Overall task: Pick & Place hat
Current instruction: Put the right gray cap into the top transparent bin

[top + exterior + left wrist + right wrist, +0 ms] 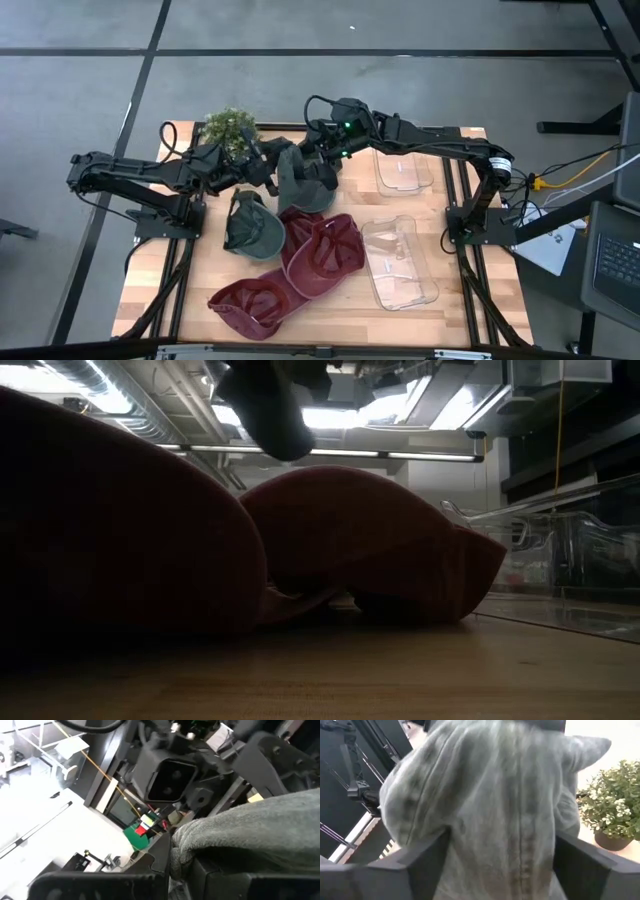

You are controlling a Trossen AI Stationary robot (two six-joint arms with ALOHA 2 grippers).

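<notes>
High view shows the grey-green hat (303, 180) hanging above the table's far centre, the left gripper closed on it and the right gripper still open around it, nearer the right clear bins (405, 175).

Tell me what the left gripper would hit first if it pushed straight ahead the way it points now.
Probably the right arm's wrist: it fills the left wrist view just past the grey-green hat that the left gripper holds.

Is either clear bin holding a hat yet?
No. In the high view both clear bins show only bare plastic; the maroon hats lie on the table.
</notes>
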